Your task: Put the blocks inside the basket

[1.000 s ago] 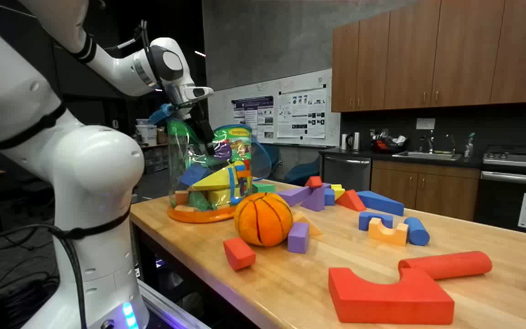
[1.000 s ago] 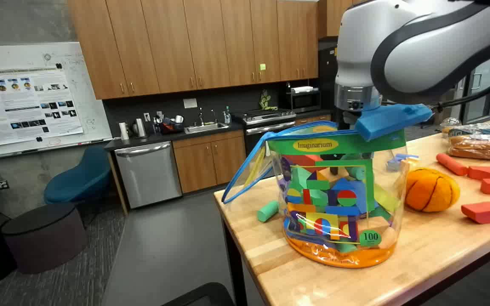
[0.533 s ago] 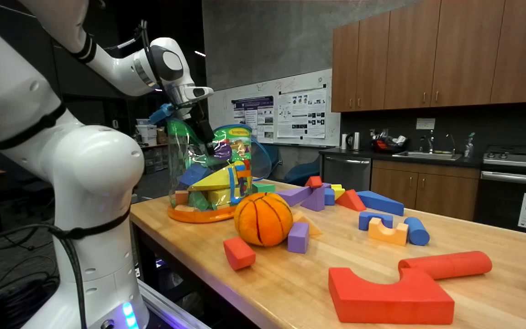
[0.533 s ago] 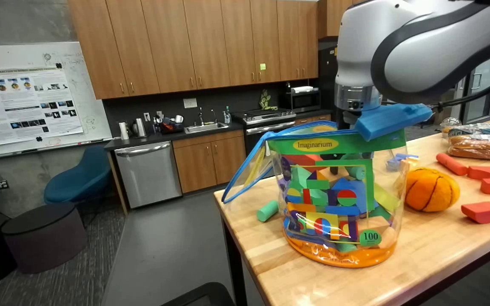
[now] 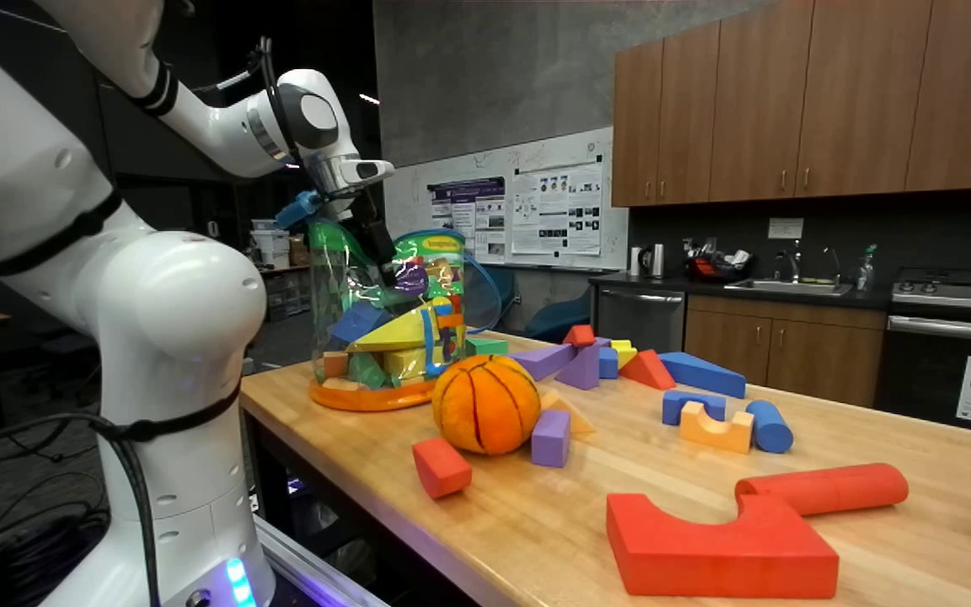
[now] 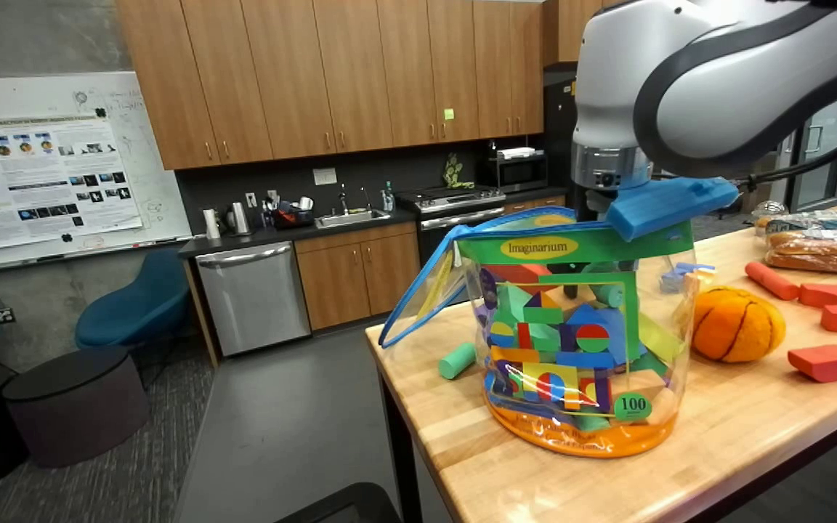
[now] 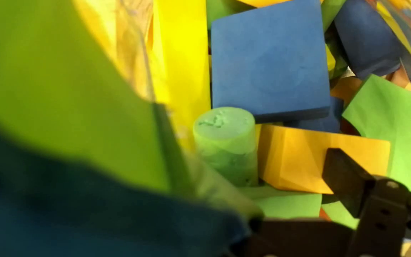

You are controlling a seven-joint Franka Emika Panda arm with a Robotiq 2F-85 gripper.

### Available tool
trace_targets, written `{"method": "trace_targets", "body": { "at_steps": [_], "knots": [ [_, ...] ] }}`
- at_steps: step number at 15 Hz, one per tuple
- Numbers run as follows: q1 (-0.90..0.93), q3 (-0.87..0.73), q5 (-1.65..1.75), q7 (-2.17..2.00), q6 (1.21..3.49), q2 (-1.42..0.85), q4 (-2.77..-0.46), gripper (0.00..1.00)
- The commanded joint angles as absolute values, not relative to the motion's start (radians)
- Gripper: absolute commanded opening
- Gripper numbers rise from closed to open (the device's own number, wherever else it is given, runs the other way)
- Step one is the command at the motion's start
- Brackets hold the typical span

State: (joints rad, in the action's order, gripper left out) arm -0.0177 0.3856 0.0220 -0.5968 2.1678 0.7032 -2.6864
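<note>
The clear basket with a green upper band (image 6: 487,249) and orange base (image 5: 367,402) stands open near the table edge, holding several blocks. My gripper (image 5: 384,268) reaches down inside it in both exterior views. In the wrist view one dark finger (image 7: 348,178) hangs over an orange block (image 7: 298,157); the opposite finger is hidden. The jaws look apart, with nothing seen held. Below lie a green cylinder (image 7: 227,146), a blue block (image 7: 269,60) and a yellow block (image 7: 184,53). Outside are a red block (image 5: 442,467), purple block (image 5: 550,438) and red arch (image 5: 721,548).
An orange ball (image 5: 486,405) sits close beside the basket. More blocks lie farther along the table, including a blue wedge (image 5: 703,373). A green cylinder (image 6: 456,361) lies by the basket's folded lid (image 6: 418,290). Bagged bread (image 6: 824,250) is at the far end.
</note>
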Motion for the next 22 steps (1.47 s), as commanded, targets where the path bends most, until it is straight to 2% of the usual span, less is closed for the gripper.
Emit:
{"method": "trace_targets", "body": {
  "at_steps": [1, 10, 15, 22],
  "knots": [
    [-0.013, 0.382, 0.072, -0.623, 2.140, 0.717, -2.644, 1.00],
    [-0.080, 0.304, 0.178, -0.655, 2.057, 0.874, -2.467, 1.00],
    [-0.162, 0.205, 0.166, -0.651, 2.050, 0.930, -2.484, 1.00],
    [-0.288, 0.038, 0.156, -0.619, 2.139, 0.895, -2.499, 1.00]
  ]
}}
